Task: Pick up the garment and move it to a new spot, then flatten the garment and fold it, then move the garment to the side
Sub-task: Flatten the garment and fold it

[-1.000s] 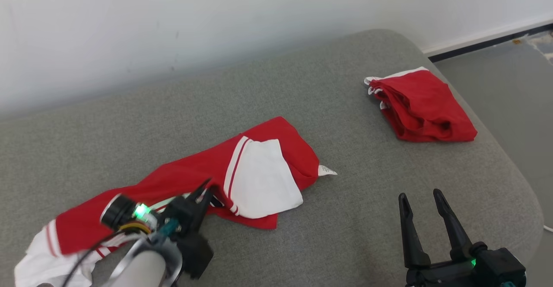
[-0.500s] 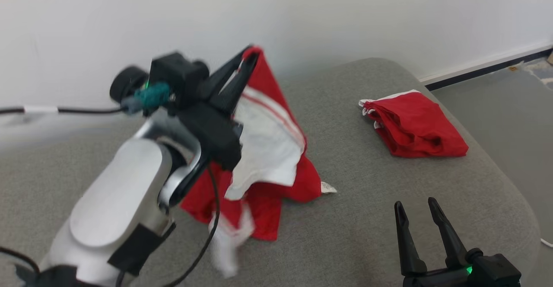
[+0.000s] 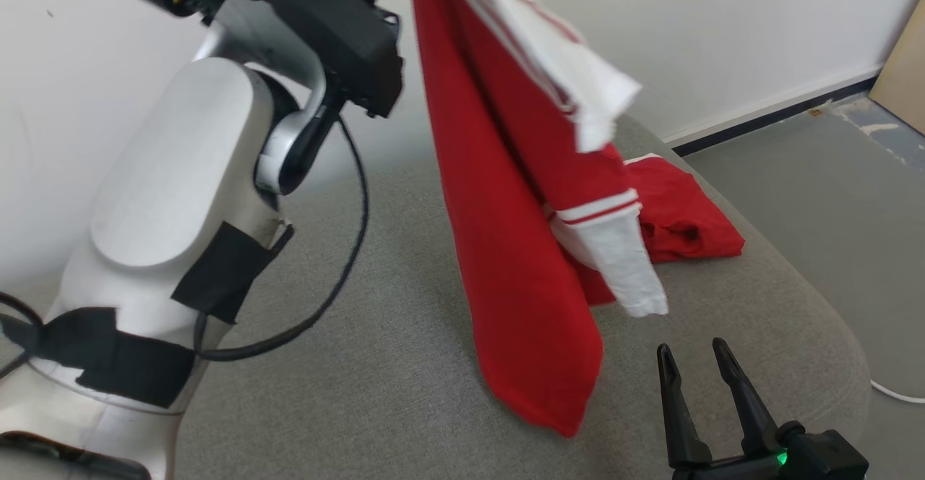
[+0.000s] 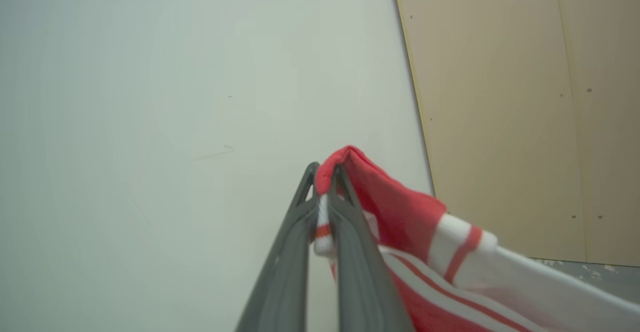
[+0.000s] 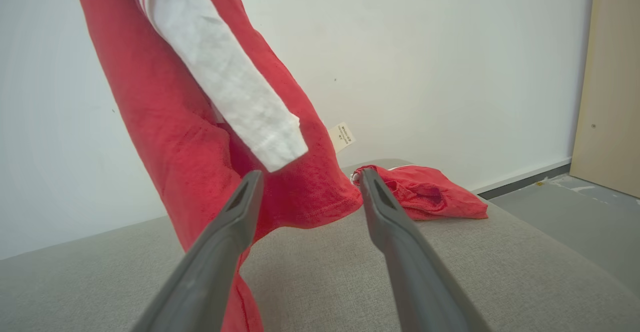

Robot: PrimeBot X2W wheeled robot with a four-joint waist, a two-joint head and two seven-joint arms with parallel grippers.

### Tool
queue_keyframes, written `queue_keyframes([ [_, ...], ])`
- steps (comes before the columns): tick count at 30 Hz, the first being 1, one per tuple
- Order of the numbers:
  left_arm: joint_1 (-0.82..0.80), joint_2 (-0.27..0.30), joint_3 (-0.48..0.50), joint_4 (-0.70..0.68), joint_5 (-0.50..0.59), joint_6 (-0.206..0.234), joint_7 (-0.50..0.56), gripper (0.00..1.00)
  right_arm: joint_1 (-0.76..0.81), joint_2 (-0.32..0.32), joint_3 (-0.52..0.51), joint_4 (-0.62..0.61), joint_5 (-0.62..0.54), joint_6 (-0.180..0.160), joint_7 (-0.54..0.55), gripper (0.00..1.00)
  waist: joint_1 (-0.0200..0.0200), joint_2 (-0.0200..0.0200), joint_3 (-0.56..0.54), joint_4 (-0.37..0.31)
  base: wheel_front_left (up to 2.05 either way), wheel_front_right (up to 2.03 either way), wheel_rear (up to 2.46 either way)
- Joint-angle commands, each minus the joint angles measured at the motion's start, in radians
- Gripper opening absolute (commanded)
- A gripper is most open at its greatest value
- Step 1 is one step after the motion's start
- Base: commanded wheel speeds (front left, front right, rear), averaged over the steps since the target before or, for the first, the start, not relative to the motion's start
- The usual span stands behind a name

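A red garment (image 3: 506, 249) with white, red-striped sleeves hangs in the air above the grey cushion (image 3: 376, 364), its lowest corner close over the fabric. In the left wrist view my left gripper (image 4: 324, 172) is shut on a red fold of the garment (image 4: 395, 212), high up in front of the wall. My right gripper (image 3: 690, 353) stands open low at the front right, just right of the hanging garment's bottom. In the right wrist view the garment (image 5: 200, 142) drapes just beyond my right gripper (image 5: 309, 181), its white sleeve (image 5: 225, 87) dangling.
A second red garment (image 3: 683, 212), folded, lies at the cushion's far right edge, also seen as the folded garment (image 5: 425, 194). My left forearm (image 3: 166, 198) and its cable fill the left. A white wall stands behind; grey floor (image 3: 816, 198) and a tan board (image 3: 903, 82) lie right.
My left gripper has lifted the garment from lying flat on the cushion to hanging high in the air. The head camera has shifted too. The right gripper has stayed open.
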Motion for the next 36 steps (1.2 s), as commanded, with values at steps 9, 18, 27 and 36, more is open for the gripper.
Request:
queue_keyframes([
  [9, 0.276, 0.111, 0.084, 0.15, -0.111, 0.037, 0.01, 0.0, 0.031, 0.001, -0.027, -0.014, 0.013, -0.003, -0.001, 1.0, 0.0, 0.0, 0.01, 0.015, 0.0, 0.0, 0.0],
  [18, 0.595, 0.245, 0.21, 0.187, -0.204, 0.114, -0.072, 0.0, 0.028, 0.001, -0.033, -0.017, 0.0, -0.003, -0.001, 1.0, 0.0, 0.0, 0.042, 0.082, 0.0, 0.0, 0.0],
  [27, 0.736, 0.346, 0.284, 0.174, -0.191, 0.186, -0.188, 0.0, 0.011, 0.001, -0.027, -0.007, -0.017, -0.003, -0.001, 1.0, 0.0, 0.0, 0.087, 0.147, 0.0, 0.0, 0.0],
  [36, 0.748, 0.383, 0.332, 0.185, -0.143, 0.255, -0.298, 1.0, -0.014, -0.005, -0.018, 0.003, -0.031, -0.003, -0.001, 1.0, 0.0, 0.0, 0.111, 0.179, 0.0, 0.0, 0.0],
])
